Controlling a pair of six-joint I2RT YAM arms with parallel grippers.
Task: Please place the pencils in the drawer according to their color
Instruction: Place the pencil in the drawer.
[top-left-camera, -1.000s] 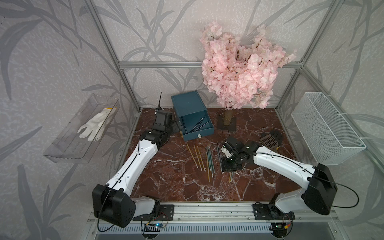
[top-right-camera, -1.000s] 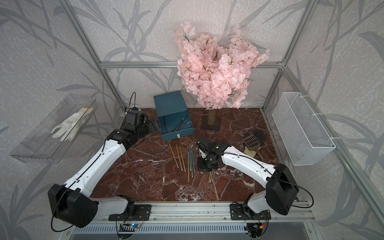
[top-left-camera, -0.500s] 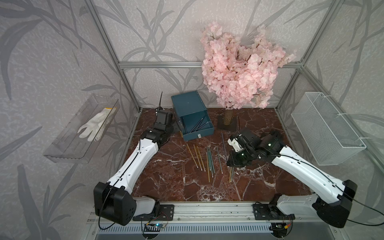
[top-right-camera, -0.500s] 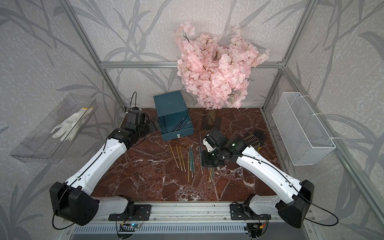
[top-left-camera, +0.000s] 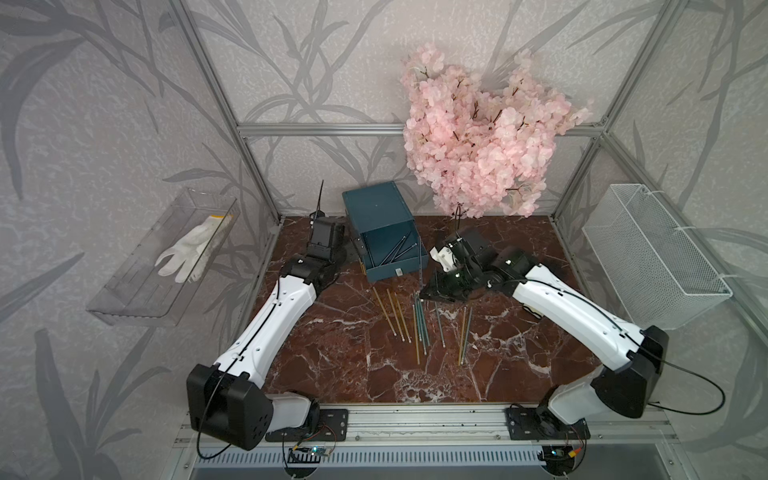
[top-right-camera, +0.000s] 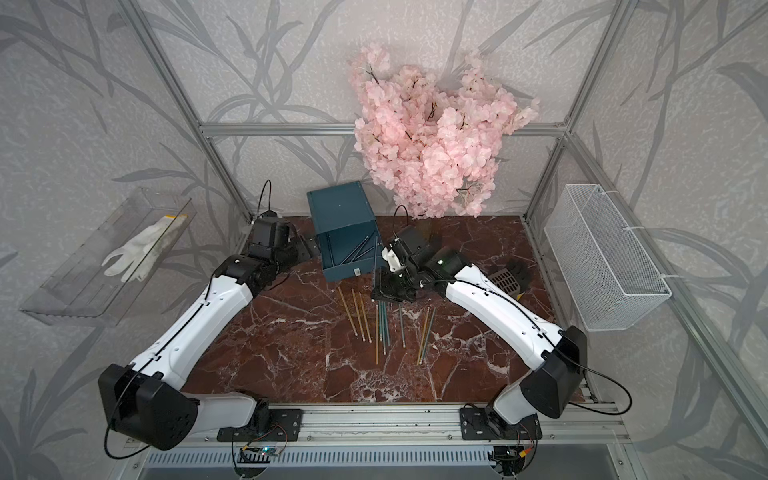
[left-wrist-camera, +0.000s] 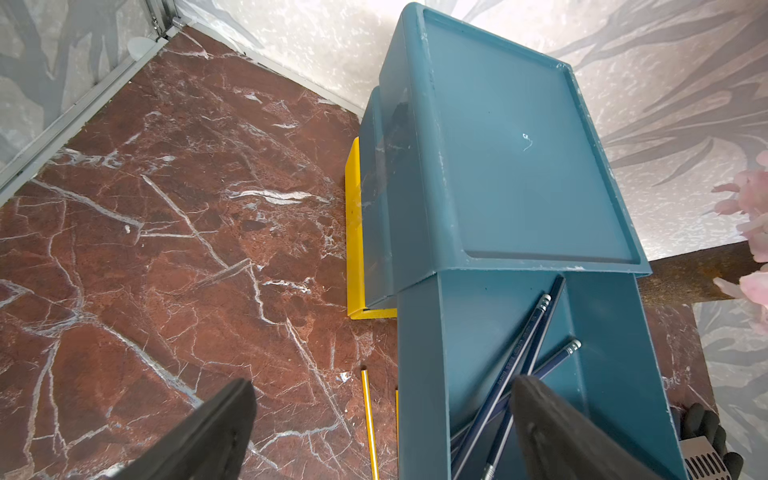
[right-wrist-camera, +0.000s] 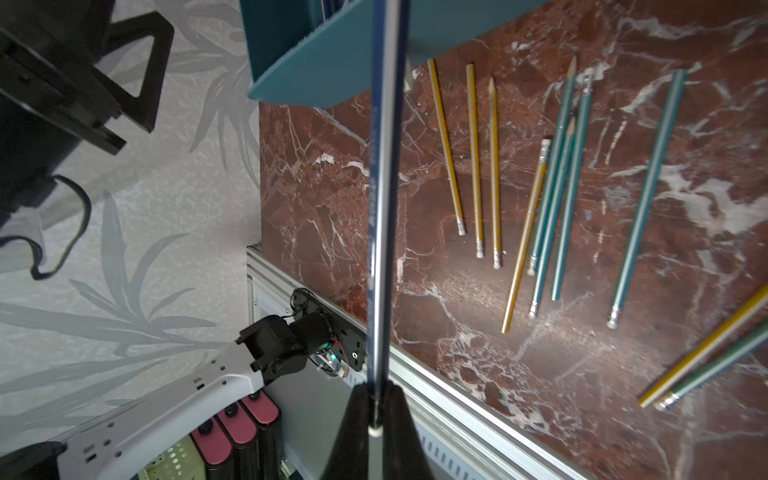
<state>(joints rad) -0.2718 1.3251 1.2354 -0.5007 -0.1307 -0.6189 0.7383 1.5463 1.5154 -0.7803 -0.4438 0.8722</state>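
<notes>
Navy pencil (right-wrist-camera: 384, 208) is clamped at its pale end in the right tool (right-wrist-camera: 376, 401). In the right wrist view its shaft crosses the front edge of the pulled-out top drawer (top-left-camera: 390, 259) of the teal chest (top-left-camera: 376, 205). Other navy pencils (left-wrist-camera: 519, 353) lie inside that drawer. Left tool (left-wrist-camera: 382, 399) hangs beside the chest, fingers wide apart, holding nothing. Yellow pencils (top-left-camera: 392, 311) and teal pencils (top-left-camera: 422, 326) lie loose on the marble worktop (top-left-camera: 353, 370), near the drawer front.

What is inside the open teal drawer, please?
At least three dark navy pencils lie crossed inside the open drawer. Its rear part is hidden under the casing, so more could be there.
</notes>
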